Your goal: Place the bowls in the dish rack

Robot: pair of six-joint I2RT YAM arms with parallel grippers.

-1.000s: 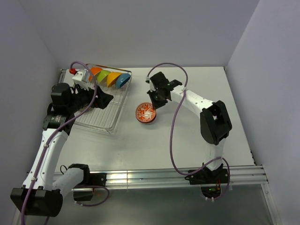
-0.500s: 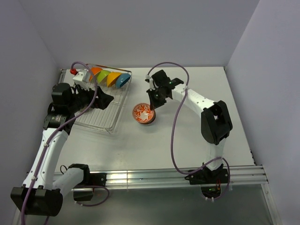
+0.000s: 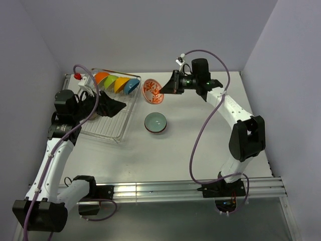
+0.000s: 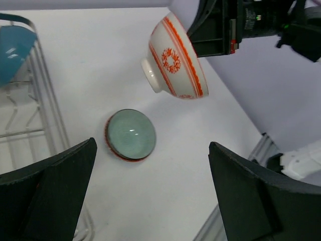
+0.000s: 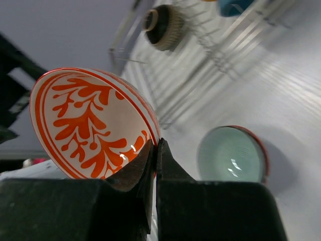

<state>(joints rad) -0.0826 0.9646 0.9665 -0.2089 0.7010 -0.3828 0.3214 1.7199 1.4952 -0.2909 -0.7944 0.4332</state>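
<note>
Currently: right claw [image 3: 163,91] clamped on the rim of the orange-patterned white bowl [image 3: 152,92], held aloft on its side just beside the far right corner of the dish rack [image 3: 108,129]. Left claw [image 3: 118,106] wide open above the rack, holding nothing; four coloured bowls [image 3: 122,84] stand on edge along its far end. Pale teal bowl [image 3: 156,122] upright on the worktop [image 3: 200,140], near the rack's right side

White matte table [image 3: 200,150], filling most of the top view. Closed in far, left and right by plain pale lilac-grey walls [image 3: 150,35]. Along the near edge, twin aluminium rails [image 3: 165,188]; nearer still, a dark greyish strip [image 3: 165,221]. Soft, even light; faint shadows only.
</note>
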